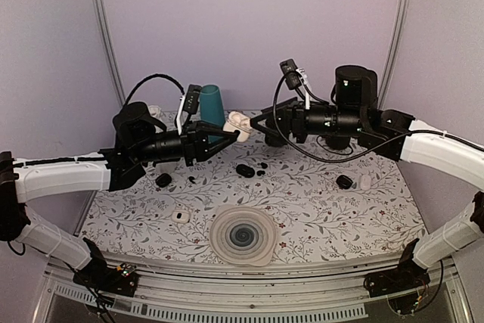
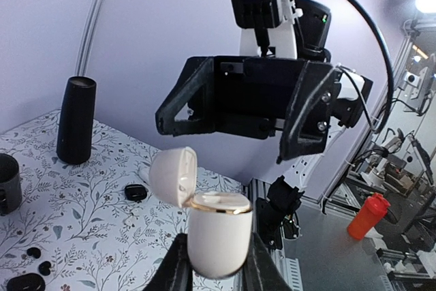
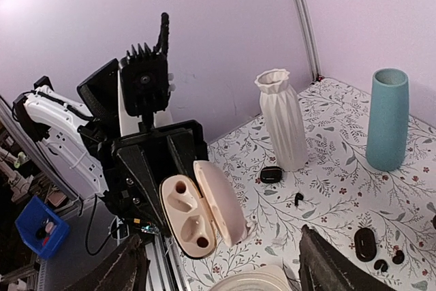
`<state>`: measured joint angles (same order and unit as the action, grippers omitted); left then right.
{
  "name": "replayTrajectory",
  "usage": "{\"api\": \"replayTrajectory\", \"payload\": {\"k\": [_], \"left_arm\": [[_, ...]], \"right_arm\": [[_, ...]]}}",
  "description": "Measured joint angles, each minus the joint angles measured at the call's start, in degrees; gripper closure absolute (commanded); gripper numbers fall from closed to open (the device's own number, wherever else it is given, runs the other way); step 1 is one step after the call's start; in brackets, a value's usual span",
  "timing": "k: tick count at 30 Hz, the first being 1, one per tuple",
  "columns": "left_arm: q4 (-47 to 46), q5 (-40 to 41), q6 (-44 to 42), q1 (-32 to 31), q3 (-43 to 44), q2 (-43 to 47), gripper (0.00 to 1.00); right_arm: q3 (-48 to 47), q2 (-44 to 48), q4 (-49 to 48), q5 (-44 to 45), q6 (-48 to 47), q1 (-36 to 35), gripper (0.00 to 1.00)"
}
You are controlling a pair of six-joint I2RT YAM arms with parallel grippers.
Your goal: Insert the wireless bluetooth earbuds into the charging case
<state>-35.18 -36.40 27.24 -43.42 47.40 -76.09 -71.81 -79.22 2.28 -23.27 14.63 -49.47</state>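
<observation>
My left gripper (image 1: 236, 132) is shut on a white charging case (image 1: 239, 121) and holds it in the air above the back of the table. In the left wrist view the case (image 2: 216, 231) stands upright between my fingers with its lid hinged open. In the right wrist view the case (image 3: 193, 217) shows two empty cavities. My right gripper (image 1: 257, 123) is open and empty, facing the case at close range; its jaws stand wide apart in its own view (image 3: 225, 272). Two tiny black earbuds (image 1: 261, 169) lie on the table beside a black oval case (image 1: 244, 170); they also show in the right wrist view (image 3: 390, 261).
A teal vase (image 1: 212, 104) and a white ribbed vase (image 3: 282, 120) stand at the back. More small black cases (image 1: 163, 180) (image 1: 345, 181) lie on the floral cloth. A ribbed round disc (image 1: 242, 234) sits at the front centre. A tall black cylinder (image 2: 75, 120) stands behind.
</observation>
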Motion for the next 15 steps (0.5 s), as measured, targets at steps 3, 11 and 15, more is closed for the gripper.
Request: {"api": "replayTrajectory", "payload": {"k": [3,11,15], "left_arm": [[-0.02,0.11,0.07,0.22,-0.17,0.00,1.00],[-0.07,0.17,0.22,0.76,-0.22,0.00,1.00],[-0.07,0.20,0.22,0.96,-0.22,0.00,1.00]], "right_arm": [[2.58,2.43,-0.22,2.21,1.11,1.75,0.19],[11.61,7.74,0.22,10.51,4.28,3.48,0.17],[14.64,9.11,2.32,15.56,5.77,3.48,0.19]]}}
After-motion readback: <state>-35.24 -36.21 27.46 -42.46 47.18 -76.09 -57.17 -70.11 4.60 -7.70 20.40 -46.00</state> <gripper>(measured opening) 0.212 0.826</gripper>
